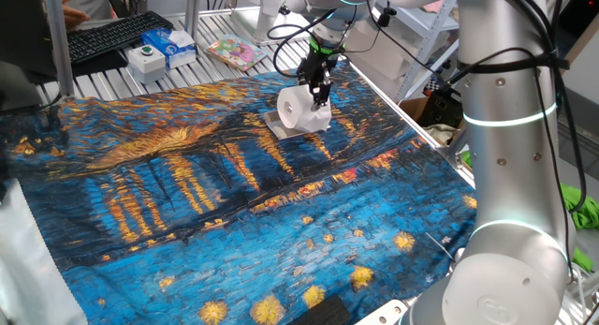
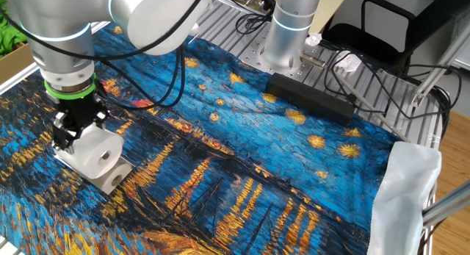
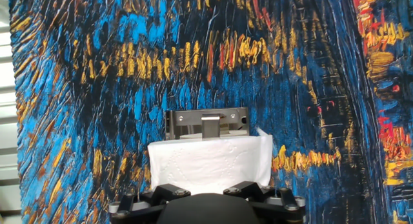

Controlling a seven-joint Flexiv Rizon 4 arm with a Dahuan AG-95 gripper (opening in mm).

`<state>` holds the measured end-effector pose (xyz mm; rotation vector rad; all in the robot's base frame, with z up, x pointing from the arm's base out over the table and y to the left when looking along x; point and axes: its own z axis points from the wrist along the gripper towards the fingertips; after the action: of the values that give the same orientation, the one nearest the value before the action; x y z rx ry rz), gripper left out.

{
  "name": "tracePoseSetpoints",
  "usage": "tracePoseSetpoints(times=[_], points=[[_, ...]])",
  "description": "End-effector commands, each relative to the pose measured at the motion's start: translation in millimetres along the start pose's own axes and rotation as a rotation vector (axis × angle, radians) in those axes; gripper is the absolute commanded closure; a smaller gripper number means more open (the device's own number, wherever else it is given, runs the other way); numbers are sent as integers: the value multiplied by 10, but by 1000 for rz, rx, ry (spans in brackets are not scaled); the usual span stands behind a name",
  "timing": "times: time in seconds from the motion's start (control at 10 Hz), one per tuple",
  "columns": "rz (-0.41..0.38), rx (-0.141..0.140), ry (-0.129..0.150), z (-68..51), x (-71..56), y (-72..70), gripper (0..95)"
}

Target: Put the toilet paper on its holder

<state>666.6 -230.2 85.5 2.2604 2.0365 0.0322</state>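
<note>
On the far part of the painted blue-and-gold cloth that covers the table, the toilet paper sits at the holder, with the gripper right above it. Nothing here really acts as a container; the nearest thing to one is the holder, whose flat metal base shows under and beside the roll in all three views.

The roll lies on its side, its long axis level with the table. In one fixed view its round end with the small core hole faces toward the lower left; in the other fixed view the toilet paper shows that round end toward the lower right, with the holder base sticking out below it.

From the hand view the toilet paper is a white block across the middle, and beyond it lies the flat base of the holder. The roll hides whether any bar runs through its core. The gripper is cut off by the bottom edge there. Its fingers sit against the top of the roll, but how far apart they stand, and whether they are gripping it, cannot be told.

At the far edge of the table sit a white box with a green button and a keyboard.
</note>
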Motion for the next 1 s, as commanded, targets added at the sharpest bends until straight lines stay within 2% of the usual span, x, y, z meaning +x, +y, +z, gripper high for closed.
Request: tracePoseSetpoints(times=[0.1, 0.5, 0.6, 0.7, 0.8, 1.0], points=[[2, 1, 2, 4, 0, 4, 0], [13, 0, 4, 3, 3, 10, 0], [9, 0, 4, -9, 23, 25, 190], [7, 1, 3, -23, 41, 37, 190], [9, 6, 2, -73, 102, 77, 380], [13, 8, 1, -144, 190, 111, 380]])
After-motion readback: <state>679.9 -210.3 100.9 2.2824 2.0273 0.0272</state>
